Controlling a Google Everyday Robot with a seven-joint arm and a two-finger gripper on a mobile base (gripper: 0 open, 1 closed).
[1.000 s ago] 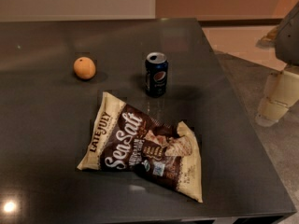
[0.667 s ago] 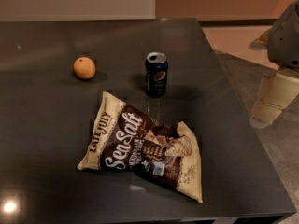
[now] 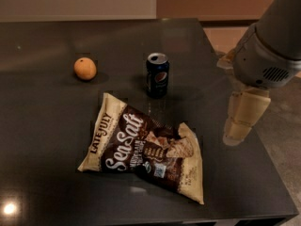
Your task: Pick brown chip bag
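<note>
Item 1. Bag [image 3: 146, 152]: we record it lying flat on the table [image 3: 42, 182], near the front edge and a little right of centre, printed side up. One corner points toward the front right. It is untouched and in the same place as a second ago.

Item 2. Gripper [image 3: 242, 119]: we find it hanging below the arm [image 3: 268, 51], over the table's right edge. It is to the right of the bag and clear of it. It is open. It has come inward and down from a spot further off the right side.

Item 3. Can [image 3: 157, 74]: upright, just behind the bag, unmoved.

Item 4. Orange [image 3: 85, 68]: at left rear, well apart from the bag, unmoved.

Assessment: the only change we note is the arm's approach. We judge the task to be in its reach phase, with no contact yet. The gripper must travel further left and descend onto the bag. The can stands close to the bag's rear edge, so we would favour the bag's near or right portion. The crinkly film may slip or fold under a shallow pinch.
</note>
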